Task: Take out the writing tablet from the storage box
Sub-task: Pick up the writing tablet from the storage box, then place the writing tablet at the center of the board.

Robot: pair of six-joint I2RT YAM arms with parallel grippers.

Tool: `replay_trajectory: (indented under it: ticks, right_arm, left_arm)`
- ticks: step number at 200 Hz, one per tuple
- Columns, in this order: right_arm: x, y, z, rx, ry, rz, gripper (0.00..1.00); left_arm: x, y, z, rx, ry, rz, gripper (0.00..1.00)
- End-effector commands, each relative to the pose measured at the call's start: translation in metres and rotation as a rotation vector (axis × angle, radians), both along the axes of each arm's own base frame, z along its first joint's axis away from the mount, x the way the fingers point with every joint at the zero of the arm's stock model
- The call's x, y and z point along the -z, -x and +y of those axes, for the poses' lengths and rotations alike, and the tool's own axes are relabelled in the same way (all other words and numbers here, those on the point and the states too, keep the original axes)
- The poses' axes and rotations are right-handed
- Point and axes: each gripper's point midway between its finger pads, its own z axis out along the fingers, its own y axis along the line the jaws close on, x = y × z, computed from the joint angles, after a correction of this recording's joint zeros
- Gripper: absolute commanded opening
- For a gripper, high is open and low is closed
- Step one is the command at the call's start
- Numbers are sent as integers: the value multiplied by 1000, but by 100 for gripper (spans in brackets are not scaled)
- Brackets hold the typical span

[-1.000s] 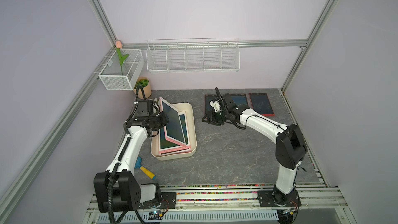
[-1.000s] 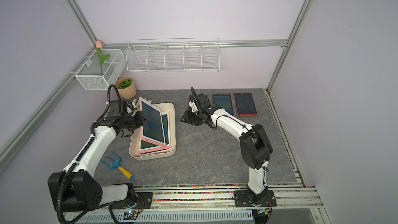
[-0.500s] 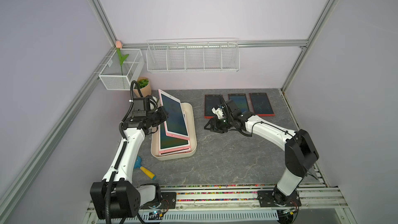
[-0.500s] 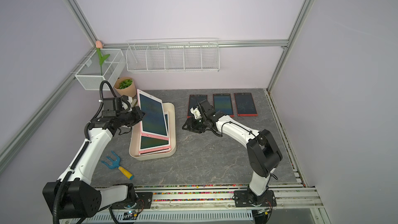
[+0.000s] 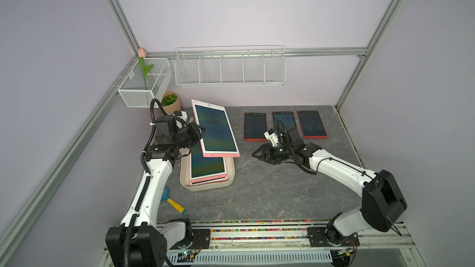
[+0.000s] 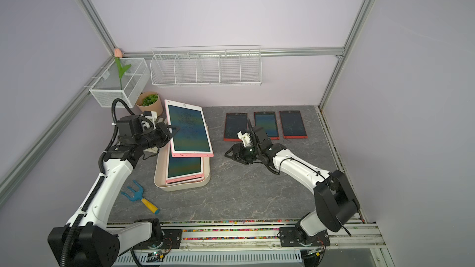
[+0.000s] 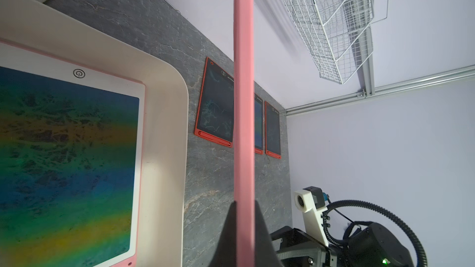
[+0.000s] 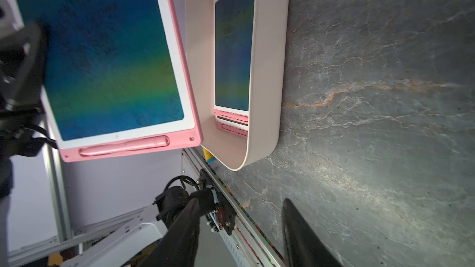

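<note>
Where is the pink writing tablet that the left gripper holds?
In both top views the pink tablet hangs over the far end of the cream storage box, at the left of the table, its edge clamped by the left gripper.

In both top views the raised pink-framed writing tablet (image 5: pixel 215 129) hides the far half of the cream plastic storage box (image 5: pixel 205 187) & of the pink tablet stack (image 5: pixel 208 166) inside; no. of tablets can't be told. Left wrist cam: that tablet shows edge-on only, blocking most of the middle small red-framed tablet (image 7: pixel 258 124).
</note>
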Motion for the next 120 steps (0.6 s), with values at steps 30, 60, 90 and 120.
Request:
replay_trajectory:
  ticks: [30, 60, 90, 120]
  right_arm:
    - [-3, 13, -34, 154, -77, 37, 56]
    - [-3, 33, -56, 205, -87, 37, 60]
    - [1, 55, -74, 246, -101, 42, 64]
    - [1, 70, -86, 278, -139, 35, 69]
  left_arm:
    - [-12, 6, -41, 42, 111, -58, 0]
    - [-12, 7, -66, 45, 137, -70, 0]
    - [-6, 12, -85, 30, 168, -68, 0]
    - [7, 20, -107, 17, 216, -52, 0]
